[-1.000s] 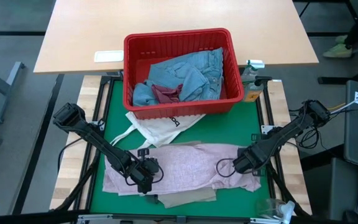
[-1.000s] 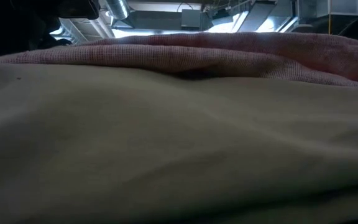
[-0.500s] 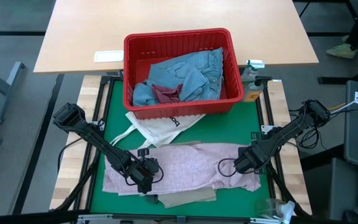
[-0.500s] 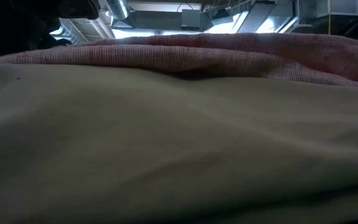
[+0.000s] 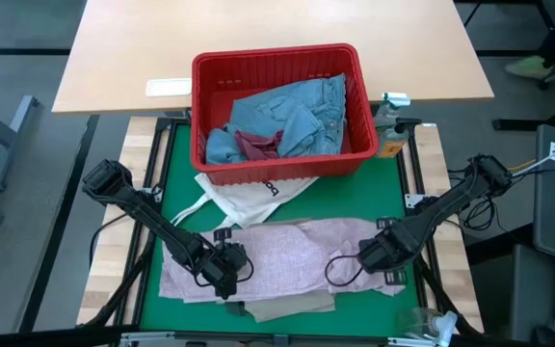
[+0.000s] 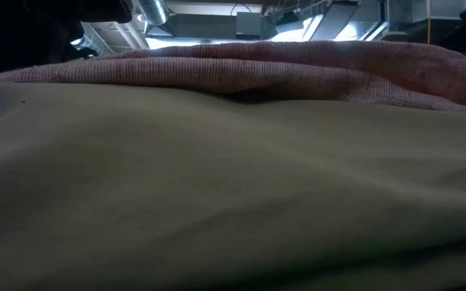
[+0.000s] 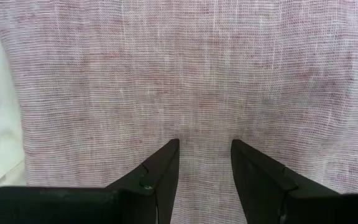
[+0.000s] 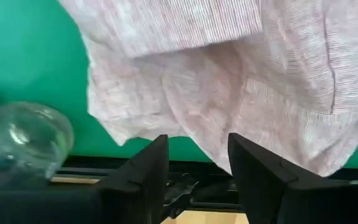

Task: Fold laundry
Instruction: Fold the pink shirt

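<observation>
My left gripper [image 7: 204, 163] sat jaws parted on the pink top [image 5: 287, 253]; my right gripper [image 8: 196, 160], jaws parted too, hung over its edge. Red basket [image 5: 277, 63] and tote [image 5: 249, 198] lay beyond; beige trousers [image 6: 233, 194] blocked the low view.

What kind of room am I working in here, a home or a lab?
Most likely a lab or workshop, not a home: exposed ceiling ducts in the low view, a green work mat in a metal frame, and a bare wooden table behind it.
</observation>
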